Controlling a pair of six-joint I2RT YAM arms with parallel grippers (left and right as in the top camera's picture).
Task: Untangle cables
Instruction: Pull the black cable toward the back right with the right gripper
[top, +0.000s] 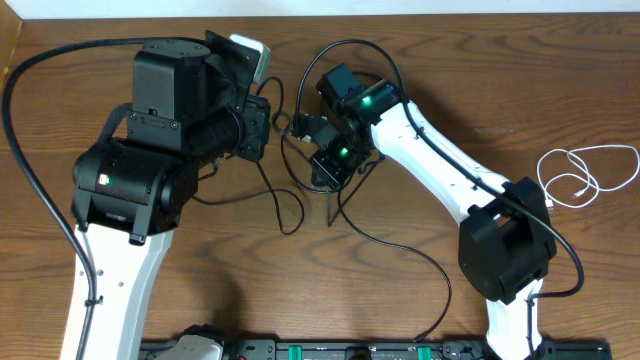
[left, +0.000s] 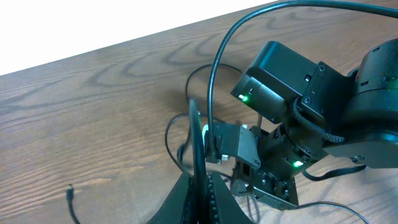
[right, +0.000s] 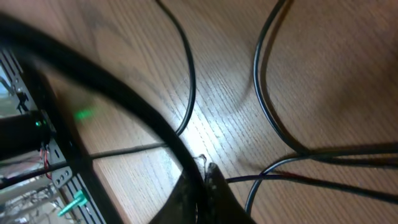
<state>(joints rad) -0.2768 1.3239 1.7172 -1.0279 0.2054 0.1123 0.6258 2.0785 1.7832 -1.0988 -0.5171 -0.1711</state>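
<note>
Black cables (right: 193, 74) sprawl tangled; left gripper (left: 198, 179) pinches a strand; white cable (top: 580, 180) lies apart.

White cable (top: 585, 175): one, coiled at 3 o'clock. Black cables (right: 193, 81): at least two, tangled at centre, exact count unclear. Arms: two, left arm (top: 130, 200) and right arm (top: 440, 170). Surface (top: 500, 80): one.
</note>
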